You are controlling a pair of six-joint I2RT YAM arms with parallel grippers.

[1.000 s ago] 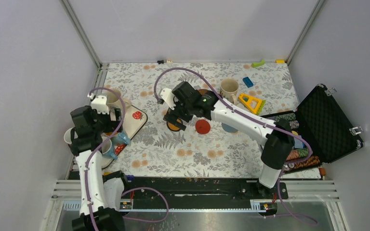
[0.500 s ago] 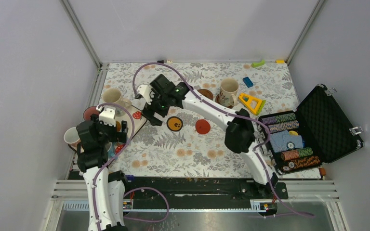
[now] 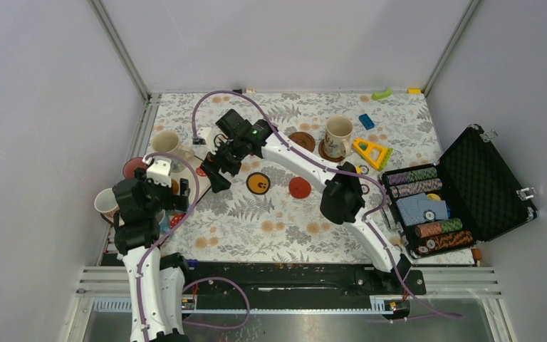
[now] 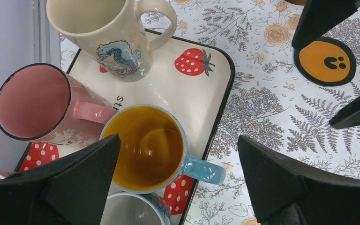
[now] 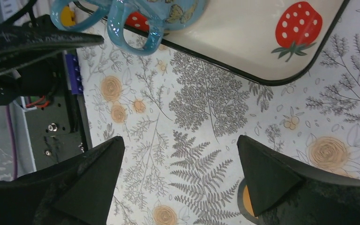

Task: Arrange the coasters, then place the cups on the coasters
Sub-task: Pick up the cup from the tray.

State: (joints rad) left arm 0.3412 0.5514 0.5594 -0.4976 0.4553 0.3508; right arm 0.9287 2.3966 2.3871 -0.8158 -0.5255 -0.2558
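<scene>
Mugs crowd the strawberry tray [image 4: 178, 93] at the table's left. A white mug [image 3: 105, 201] sits nearest the wall, then come a pink mug [image 4: 33, 101], a cream seahorse mug [image 4: 117, 40] upright at the tray's far end, and a blue mug [image 4: 143, 147] with a yellow inside. The left gripper [image 4: 178, 140] hovers right above the blue mug, fingers spread wide and gripping nothing.

Just beside the tray's right edge the right gripper [image 5: 180, 138] hangs over the flowered cloth [image 5: 206, 108], its fingers also wide apart and empty (one tray corner shows in its wrist view). The orange coaster [image 3: 258, 183] lies just beside that gripper, flat on the cloth. The red coaster [image 3: 300, 187] is near it but not touching. Farther back lies a dark brown coaster [image 3: 302, 140]. Next to it a cream mug [image 3: 338, 134] stands on a second brown coaster [image 3: 324, 152], whose rim peeks out at the mug's left. At the far right an open case [image 3: 491, 178] holds rows of poker chips [image 3: 427, 206].
</scene>
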